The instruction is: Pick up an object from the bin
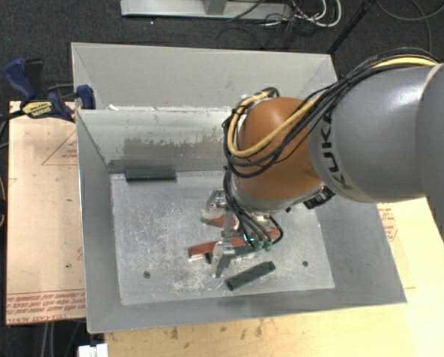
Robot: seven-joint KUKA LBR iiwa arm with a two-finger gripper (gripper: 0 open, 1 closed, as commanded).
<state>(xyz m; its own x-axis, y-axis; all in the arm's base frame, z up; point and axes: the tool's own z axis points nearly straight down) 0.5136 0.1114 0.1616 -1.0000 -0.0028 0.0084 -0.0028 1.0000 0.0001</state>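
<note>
My gripper [223, 257] reaches down below the orange wrist cover into the front middle of the bin. A small reddish-brown flat piece [201, 251] lies just left of its tip, touching or nearly touching it. A dark green-black bar [250, 274] lies on the bin floor just right of and in front of the tip, angled up to the right. Something red [236, 240] shows close under the gripper body; whether it is held I cannot tell.
Another dark bar [151, 174] lies flat against the back wall at the left. The arm and its orange cover hang over the right half of the bin and hide the floor beneath them. The floor at the left is scuffed.
</note>
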